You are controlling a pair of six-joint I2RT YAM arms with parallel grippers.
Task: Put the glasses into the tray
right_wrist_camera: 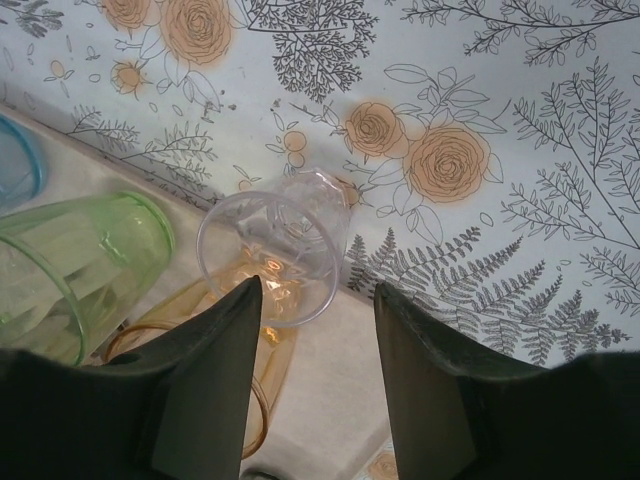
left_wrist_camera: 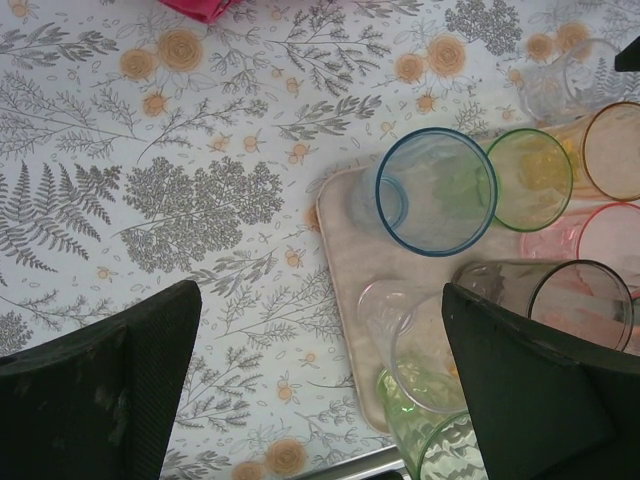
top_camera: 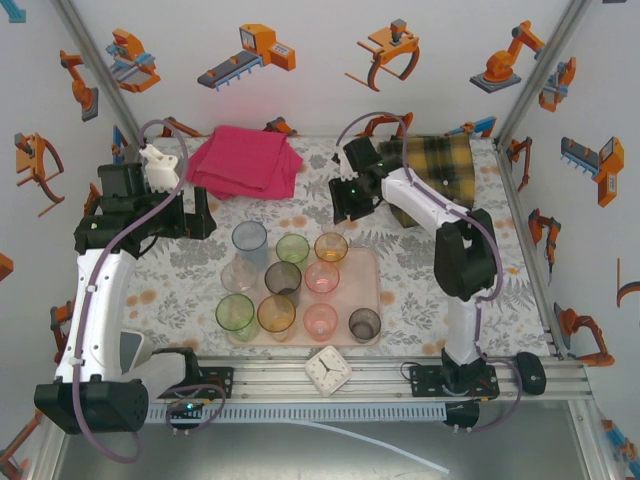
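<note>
At the far rim of the tray (top_camera: pixel 371 292), noted clear glass (right_wrist_camera: pixel 290 225) apparently standing on the bench (right_wrist_camera: pixel 520 120) beside the amber glass (top_camera: pixel 331 247), right gripper (right_wrist_camera: pixel 317 290) jaws apart astride it, unclamped; grasp judged not yet made, next needing closure and lift over rim.

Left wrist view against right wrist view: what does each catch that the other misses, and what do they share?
Left wrist, not right: the left gripper, jaws wide, the pink glass, the smoky glass, the pink cloth. Right wrist, not left: both fingers of the right gripper, jaws apart. Both: the tray, the blue glass, green glass and amber glass, the flowered tablecloth and, it seems, the clear glass beside the amber one.
</note>
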